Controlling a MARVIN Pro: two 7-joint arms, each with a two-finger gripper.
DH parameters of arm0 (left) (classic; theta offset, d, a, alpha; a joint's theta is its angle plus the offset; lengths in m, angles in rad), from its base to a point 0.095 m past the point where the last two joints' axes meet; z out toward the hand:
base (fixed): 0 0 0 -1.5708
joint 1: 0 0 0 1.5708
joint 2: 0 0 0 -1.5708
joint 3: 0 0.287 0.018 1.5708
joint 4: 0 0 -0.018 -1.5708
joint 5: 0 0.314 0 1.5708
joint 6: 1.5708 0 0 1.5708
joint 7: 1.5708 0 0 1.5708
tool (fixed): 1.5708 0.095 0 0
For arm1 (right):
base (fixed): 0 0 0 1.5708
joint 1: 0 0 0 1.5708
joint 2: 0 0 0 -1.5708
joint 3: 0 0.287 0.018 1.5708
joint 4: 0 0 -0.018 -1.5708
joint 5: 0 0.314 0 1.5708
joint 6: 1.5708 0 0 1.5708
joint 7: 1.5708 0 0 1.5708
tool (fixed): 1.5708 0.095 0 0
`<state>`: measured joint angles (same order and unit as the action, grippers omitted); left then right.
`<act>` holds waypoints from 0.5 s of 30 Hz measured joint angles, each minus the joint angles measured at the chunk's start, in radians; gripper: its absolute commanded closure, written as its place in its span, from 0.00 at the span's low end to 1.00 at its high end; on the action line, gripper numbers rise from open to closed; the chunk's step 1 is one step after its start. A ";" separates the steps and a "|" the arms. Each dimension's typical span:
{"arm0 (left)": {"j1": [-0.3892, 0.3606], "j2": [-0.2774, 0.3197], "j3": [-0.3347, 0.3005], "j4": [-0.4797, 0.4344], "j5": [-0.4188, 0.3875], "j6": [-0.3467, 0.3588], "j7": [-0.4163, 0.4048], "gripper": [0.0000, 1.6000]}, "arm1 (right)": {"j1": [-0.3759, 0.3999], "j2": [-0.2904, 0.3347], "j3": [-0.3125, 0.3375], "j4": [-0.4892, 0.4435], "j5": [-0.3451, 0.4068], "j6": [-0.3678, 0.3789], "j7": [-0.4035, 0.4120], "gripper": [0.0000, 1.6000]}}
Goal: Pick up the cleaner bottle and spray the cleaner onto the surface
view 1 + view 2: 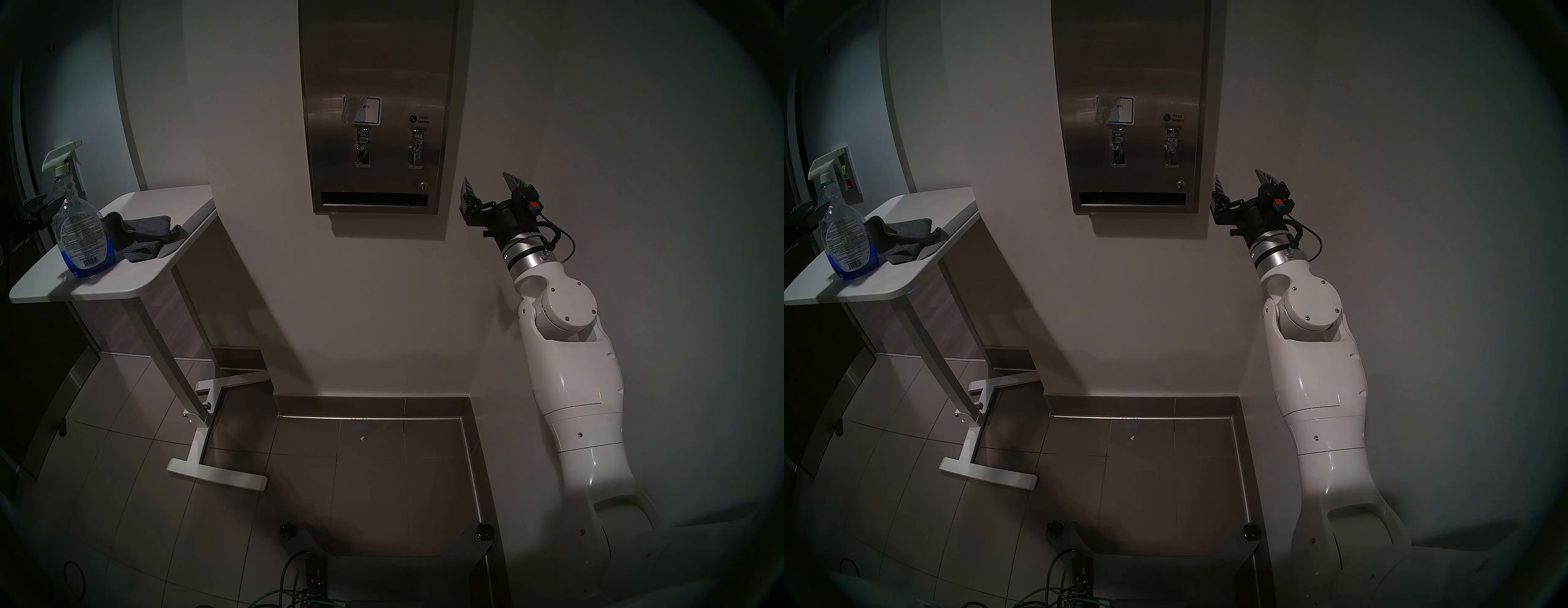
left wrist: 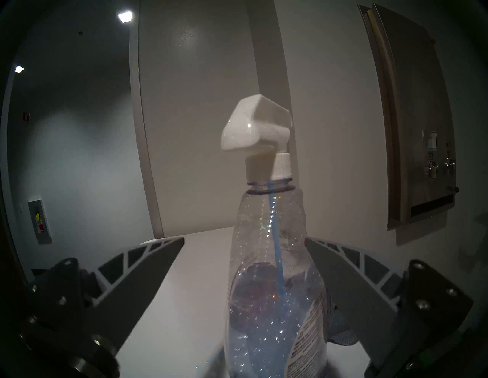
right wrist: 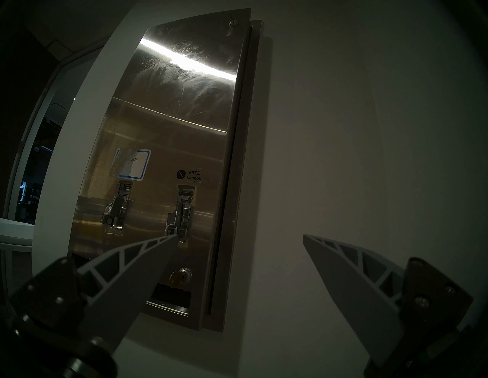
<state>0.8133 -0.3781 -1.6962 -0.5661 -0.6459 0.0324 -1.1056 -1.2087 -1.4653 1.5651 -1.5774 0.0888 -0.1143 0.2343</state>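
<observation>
The cleaner bottle (image 1: 80,229) (image 1: 845,242) (image 2: 272,264) stands upright on the white side table (image 1: 127,280), clear with a white spray head. A little blue cleaner (image 1: 91,261) sits at its bottom. My left gripper (image 1: 42,208) (image 1: 805,208) (image 2: 244,239) is open at the bottle's upper body. Its right finger is close against the bottle and its left finger stands apart. The surface, a steel wall dispenser (image 1: 377,85) (image 1: 1127,63) (image 2: 417,118) (image 3: 171,118), hangs ahead. My right gripper (image 1: 487,178) (image 1: 1240,175) (image 3: 240,236) is open and empty beside the dispenser's lower right corner.
A grey cloth (image 1: 144,233) lies crumpled on the table just right of the bottle. The table's white foot (image 1: 216,471) rests on the tiled floor. Cables (image 1: 305,586) lie at the bottom edge. The white wall (image 1: 594,127) is close behind my right arm.
</observation>
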 measured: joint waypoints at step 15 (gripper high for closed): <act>-0.099 -0.086 0.073 0.002 0.008 0.064 0.024 0.00 | 0.000 0.000 0.000 0.000 0.000 0.000 0.000 0.00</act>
<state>0.7140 -0.4645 -1.6233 -0.5645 -0.6379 0.0965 -1.0821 -1.2087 -1.4652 1.5649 -1.5769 0.0888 -0.1144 0.2343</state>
